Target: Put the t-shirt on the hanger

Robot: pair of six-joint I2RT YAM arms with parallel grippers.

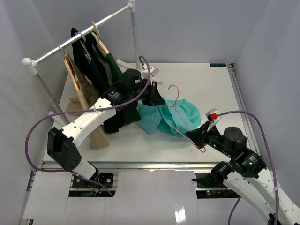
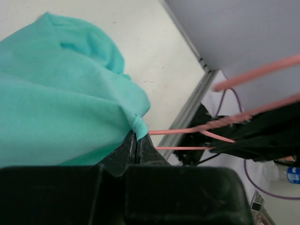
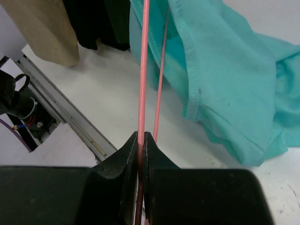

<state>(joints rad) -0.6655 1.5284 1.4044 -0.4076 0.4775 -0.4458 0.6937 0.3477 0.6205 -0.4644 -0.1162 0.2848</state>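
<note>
pinching soft teal fabric t-shirt (image 2: 56, 93), left hand (image 2: 137, 140) holds it up, seemingly so right hand (image 3: 141, 140), clamped on thin pink wire hanger (image 3: 143, 70), threads it.

In my left wrist view the t-shirt (image 2: 61, 93) runs off the left edge and sinks behind my left gripper (image 2: 137, 143). The hanger (image 2: 262, 71) is blurred there, its wires leaving at the right. In my right wrist view its wire exits the top edge and vanishes inside my right gripper (image 3: 141, 138); the tan garment (image 3: 44, 28) is cropped at the top. From above, my left fingertips show past the wrist housing, and the hanger's left corner is lost in teal folds.
</note>
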